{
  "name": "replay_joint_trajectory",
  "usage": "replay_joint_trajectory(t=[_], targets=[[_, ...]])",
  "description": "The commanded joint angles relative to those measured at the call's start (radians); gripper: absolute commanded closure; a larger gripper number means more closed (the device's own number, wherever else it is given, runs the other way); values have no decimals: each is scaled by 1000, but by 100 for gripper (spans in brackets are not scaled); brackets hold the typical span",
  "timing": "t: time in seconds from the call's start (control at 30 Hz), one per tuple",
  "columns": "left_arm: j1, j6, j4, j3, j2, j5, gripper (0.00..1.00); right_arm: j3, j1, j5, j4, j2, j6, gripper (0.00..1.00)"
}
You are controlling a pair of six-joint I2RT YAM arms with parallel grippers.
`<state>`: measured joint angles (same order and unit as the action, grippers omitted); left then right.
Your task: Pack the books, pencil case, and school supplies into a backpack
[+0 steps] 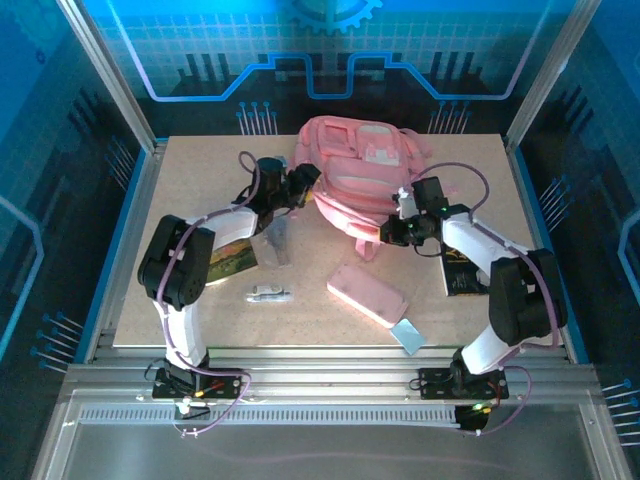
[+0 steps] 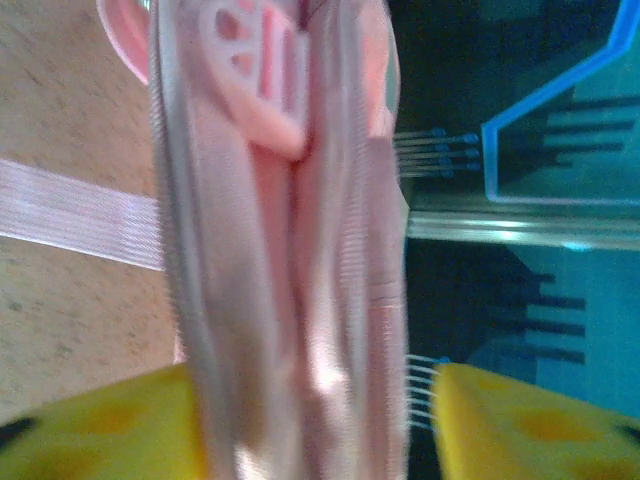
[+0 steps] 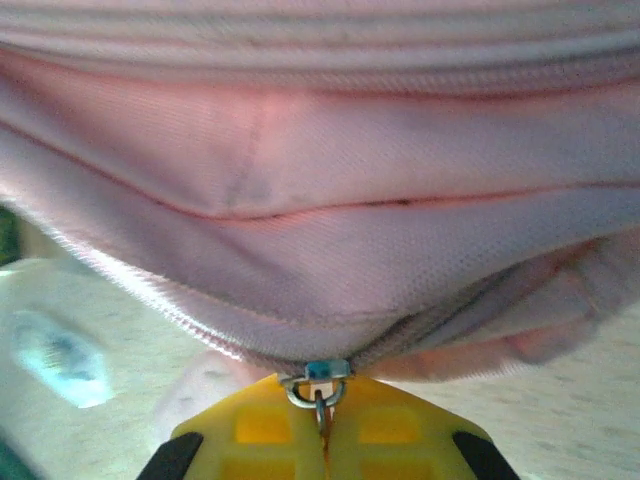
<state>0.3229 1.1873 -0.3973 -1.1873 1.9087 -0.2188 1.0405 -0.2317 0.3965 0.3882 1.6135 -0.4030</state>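
While the desk (image 1: pixel 300 330) carries every loose item, the backpack (image 1: pixel 360 165) lies at its far middle, long axis running away from the arms. I cannot see inside it.

The right end effector (image 3: pixel 320 435) sits at the pack's near right corner, pinched shut on the zip pull (image 3: pixel 320 385). I judge the coming move to be drawing that zip along the seam. The left end effector (image 2: pixel 310 440) stands wide, straddling the pack's left edge without clamping it.

The pencil case (image 1: pixel 367 293) lies nearer me than the pack, between the arms, slanted, somewhat closer to the right one. One book (image 1: pixel 232 258) rests by the left arm, another (image 1: pixel 462 275) by the right. The packet (image 1: pixel 275 240), pen (image 1: pixel 268 294) and blue rectangle (image 1: pixel 408 335) lie out on the desk.
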Motion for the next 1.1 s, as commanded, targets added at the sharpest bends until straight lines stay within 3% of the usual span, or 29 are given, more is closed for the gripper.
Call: replay_joint_trajectory(t=[0.0, 0.17, 0.3, 0.67, 0.73, 0.83, 0.9, 1.07], targets=[[-24, -80, 103, 51, -127, 96, 1, 73, -24, 240, -130, 61, -134, 100], [-17, -64, 145, 255, -316, 159, 1, 225, -97, 257, -174, 155, -166, 100], [19, -4, 130, 334, -373, 183, 1, 332, -154, 275, -184, 233, -199, 100], [78, 126, 1, 246, -207, 218, 4, 325, -267, 335, -307, 252, -329, 100], [78, 128, -35, 241, -170, 227, 24, 279, -270, 346, -317, 222, -334, 100], [74, 138, -116, 247, -116, 212, 73, 216, -269, 343, -251, 165, -280, 100], [69, 135, -126, 235, -91, 182, 97, 192, -267, 317, -155, 135, -204, 100], [61, 90, -91, 220, -111, 160, 100, 161, -229, 189, 139, 111, 43, 100]])
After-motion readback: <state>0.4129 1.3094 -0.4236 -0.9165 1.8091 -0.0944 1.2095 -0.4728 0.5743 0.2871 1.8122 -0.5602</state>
